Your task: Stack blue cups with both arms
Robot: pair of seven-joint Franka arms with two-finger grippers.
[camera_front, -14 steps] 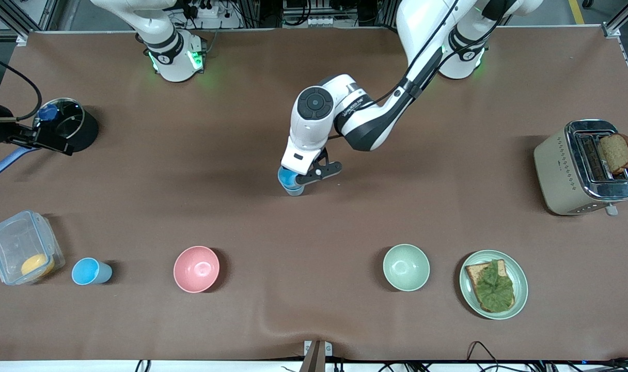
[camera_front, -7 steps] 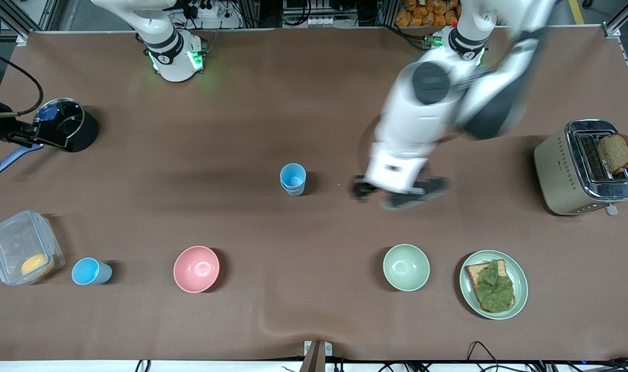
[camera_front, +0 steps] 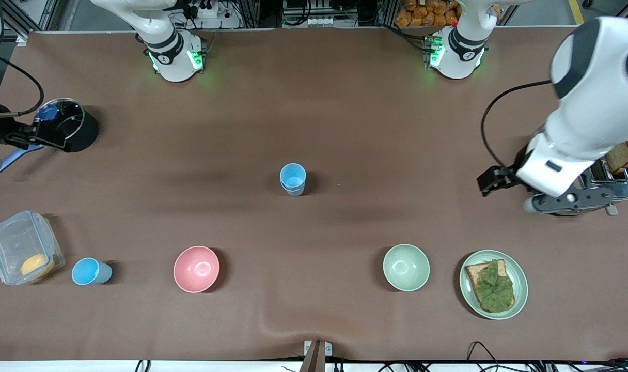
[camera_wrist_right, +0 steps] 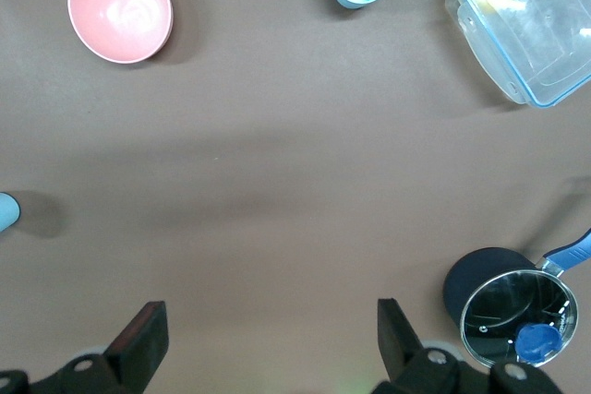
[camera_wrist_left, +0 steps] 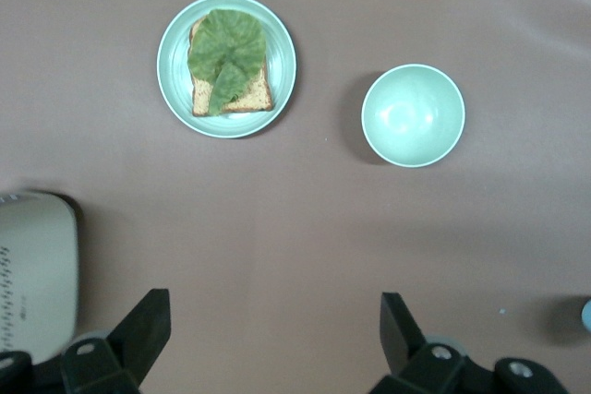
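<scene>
Now the stack is set down and my left arm is clear of it.

A second ago my left end effector [camera_front: 510, 192] was closed on the stacked cups [camera_front: 293, 179] mid-surface; now it hangs open and empty over the surface beside the toaster [camera_front: 603, 181]. My right end effector [camera_wrist_right: 268, 339] waits open near the pot [camera_front: 68, 129]. One loose cup [camera_front: 90, 271] stands by the plastic box [camera_front: 22, 253], so I judge that one comes next.

A pink bowl [camera_front: 196, 268], green bowl [camera_front: 406, 267], sandwich plate [camera_front: 520, 299], toaster [camera_front: 551, 170], pot [camera_front: 81, 129] and container [camera_front: 9, 243] stand apart.
</scene>
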